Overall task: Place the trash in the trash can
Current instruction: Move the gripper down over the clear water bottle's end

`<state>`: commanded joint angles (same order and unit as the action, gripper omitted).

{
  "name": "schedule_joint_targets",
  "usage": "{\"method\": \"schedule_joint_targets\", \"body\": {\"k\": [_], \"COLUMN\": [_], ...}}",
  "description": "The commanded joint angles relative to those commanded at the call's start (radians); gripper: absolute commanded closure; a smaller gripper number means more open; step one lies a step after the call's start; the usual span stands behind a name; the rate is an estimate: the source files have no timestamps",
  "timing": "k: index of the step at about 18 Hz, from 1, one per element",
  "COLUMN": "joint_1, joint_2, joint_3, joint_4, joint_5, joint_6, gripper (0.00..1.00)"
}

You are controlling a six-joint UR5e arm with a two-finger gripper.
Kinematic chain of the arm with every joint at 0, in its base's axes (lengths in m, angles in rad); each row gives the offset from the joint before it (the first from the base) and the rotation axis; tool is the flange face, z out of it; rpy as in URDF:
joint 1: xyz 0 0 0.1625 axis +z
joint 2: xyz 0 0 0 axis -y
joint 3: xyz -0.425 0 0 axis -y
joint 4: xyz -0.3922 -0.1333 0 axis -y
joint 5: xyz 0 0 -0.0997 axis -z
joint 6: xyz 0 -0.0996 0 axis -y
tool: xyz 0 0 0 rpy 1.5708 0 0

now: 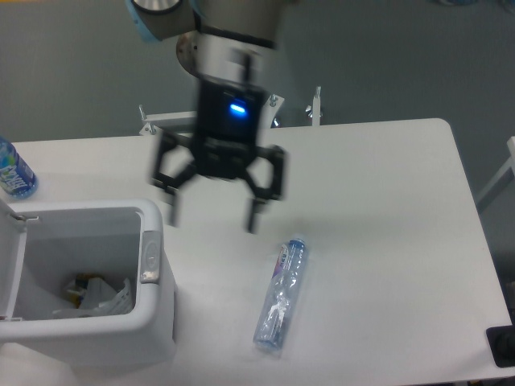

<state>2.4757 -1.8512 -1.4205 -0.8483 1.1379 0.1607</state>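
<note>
At the table's far left edge, a wide blue-tinted plastic bottle with a blue-and-white label [14, 171] is seen standing, partly cut off by the frame. Beside it, at the near left corner, the white rectangular plastic trash can [153, 326] with its grey oblong latch [149, 257] is shown open, crumpled clear plastic and other scraps [96, 294] lying at its bottom. Above the table's middle, the black two-finger gripper [212, 220] is held with its fingers spread wide and nothing between them; its outline is blurred. To the right of the gripper and nearer the front edge, the long slim clear plastic bottle with a blue cap and purplish label [281, 293] is left lying flat on the white tabletop [386, 201], apart from the fingers. Its long axis is set nearly front to back, leaning slightly, the capped end towards the back and closest to the gripper. A long reach down and to the right is judged to be what the pickup requires, the fingers closing across the bottle's narrow width.
</note>
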Motion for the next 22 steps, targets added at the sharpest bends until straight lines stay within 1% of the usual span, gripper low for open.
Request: {"method": "schedule_joint_targets", "body": {"k": [2, 3, 6, 7, 9, 10, 12, 14, 16, 22], "joint_1": [0.0, -0.001, -0.003, -0.001, -0.004, -0.004, -0.02, -0.07, -0.092, -0.115], "joint_2": [-0.066, -0.103, -0.175, -0.19, -0.22, -0.244, -0.292, -0.335, -0.341, -0.375], "joint_3": [-0.002, -0.002, -0.005, -0.015, -0.017, -0.014, -0.018, -0.015, -0.032, -0.041], "joint_4": [0.002, -0.003, 0.0, 0.002, 0.003, 0.002, 0.003, 0.005, 0.009, 0.015], "joint_5": [0.087, 0.112, 0.125, 0.131, 0.164, 0.167, 0.192, 0.261, 0.275, 0.289], "joint_6": [0.089, 0.144, 0.249, 0.288, 0.391, 0.426, 0.45, 0.445, 0.439, 0.442], "gripper": [0.0, 0.0, 0.0, 0.0, 0.0, 0.0, 0.0, 0.0, 0.0, 0.0]}}
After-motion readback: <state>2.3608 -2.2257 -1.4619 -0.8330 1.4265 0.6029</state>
